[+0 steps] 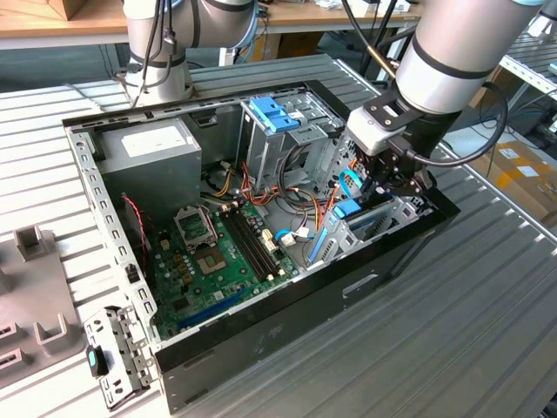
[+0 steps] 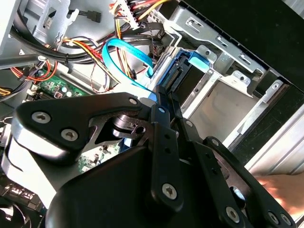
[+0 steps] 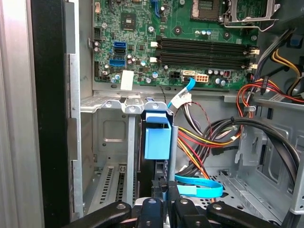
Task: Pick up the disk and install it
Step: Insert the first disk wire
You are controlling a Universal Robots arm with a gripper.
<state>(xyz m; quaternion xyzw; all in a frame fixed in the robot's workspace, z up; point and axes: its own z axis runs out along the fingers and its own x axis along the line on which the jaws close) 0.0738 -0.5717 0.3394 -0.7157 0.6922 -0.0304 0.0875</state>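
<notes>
Where closed claw (image 3: 165,191) ends, disk (image 3: 147,175) edge-on, seemingly touching

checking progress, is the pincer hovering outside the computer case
No, in the exterior view the pincer is down inside the computer case, at the drive bay.

Cable bundle (image 3: 209,137) crowds disk (image 3: 146,178) one side; open bay slot (image 3: 111,156) other.
</notes>
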